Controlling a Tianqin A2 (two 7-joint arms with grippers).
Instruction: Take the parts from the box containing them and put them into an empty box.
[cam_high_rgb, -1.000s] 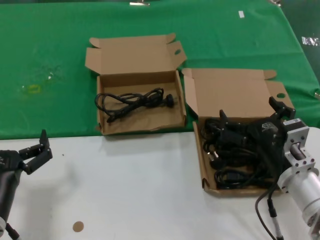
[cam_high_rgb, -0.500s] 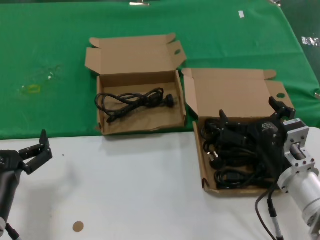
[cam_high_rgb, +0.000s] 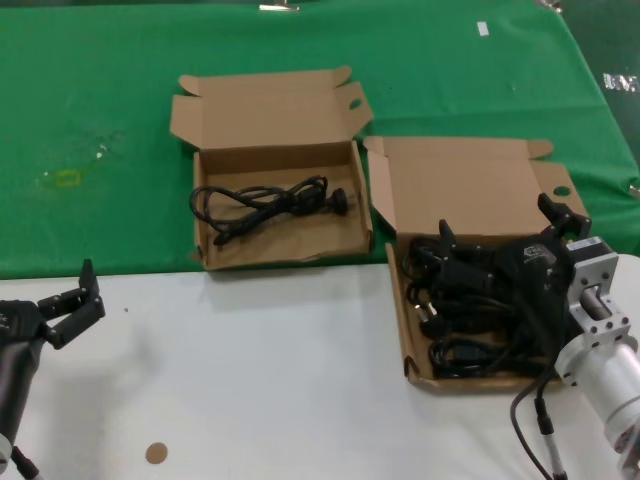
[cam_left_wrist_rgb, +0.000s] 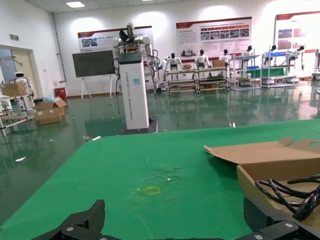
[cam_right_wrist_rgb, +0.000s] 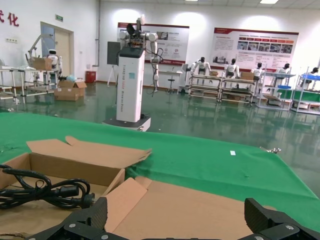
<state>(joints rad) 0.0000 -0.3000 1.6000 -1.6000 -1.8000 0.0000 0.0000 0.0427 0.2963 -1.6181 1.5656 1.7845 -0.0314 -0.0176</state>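
The larger box (cam_high_rgb: 470, 185) with a round lid hole stands at the right, open, holding a pile of black cables (cam_high_rgb: 455, 325). My right gripper (cam_high_rgb: 503, 228) hovers open just above that pile, holding nothing. The right wrist view shows its open gripper (cam_right_wrist_rgb: 177, 212) over that box's lid (cam_right_wrist_rgb: 200, 205). The smaller box (cam_high_rgb: 265, 110) with an oval flap hole stands open at the middle, with one coiled black cable (cam_high_rgb: 265, 205) in its tray. My left gripper (cam_high_rgb: 85, 295) is open and empty at the lower left, far from both boxes.
A green cloth (cam_high_rgb: 100, 100) covers the far half of the table and the near half is white (cam_high_rgb: 250, 380). A small brown disc (cam_high_rgb: 156, 453) lies near the front edge. A yellow mark (cam_high_rgb: 67, 178) is on the cloth at the left.
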